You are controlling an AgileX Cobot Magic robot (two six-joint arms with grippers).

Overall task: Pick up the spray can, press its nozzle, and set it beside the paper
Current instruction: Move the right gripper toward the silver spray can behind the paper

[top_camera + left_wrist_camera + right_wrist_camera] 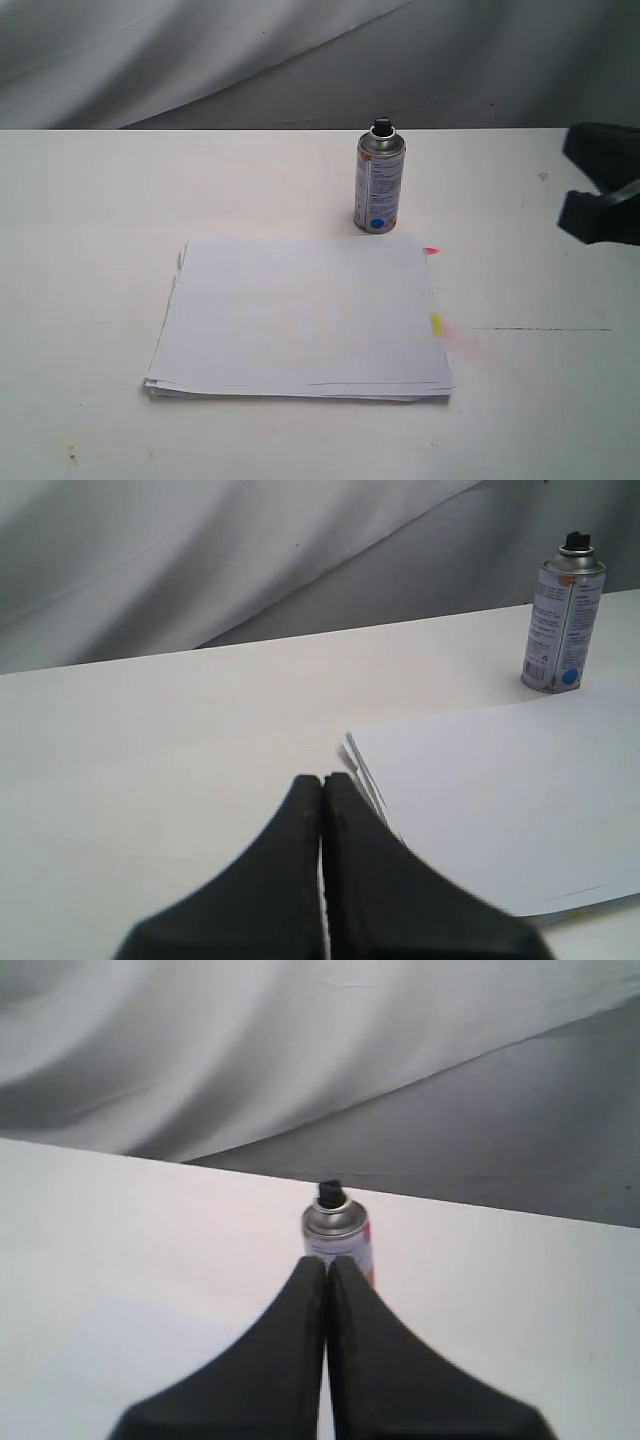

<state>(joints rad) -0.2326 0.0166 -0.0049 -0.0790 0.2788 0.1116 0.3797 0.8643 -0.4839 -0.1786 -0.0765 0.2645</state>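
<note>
The spray can point(380, 185) stands upright on the white table, just behind the far right corner of the paper point(300, 315). Its black nozzle point(381, 127) caps the top. The paper lies flat with a pink tab point(431, 250) and a yellow tab point(436, 323) on its right side. My right gripper point(590, 190) hangs at the right edge, well apart from the can. In the right wrist view that gripper point(327, 1262) is shut and empty, pointing at the can point(338, 1240). My left gripper point(323, 780) is shut and empty off to the left of the paper, far from the can point(563, 620).
A grey cloth backdrop point(300, 60) hangs behind the table's far edge. A faint pink stain point(470, 345) and a thin dark line point(540, 329) mark the tabletop right of the paper.
</note>
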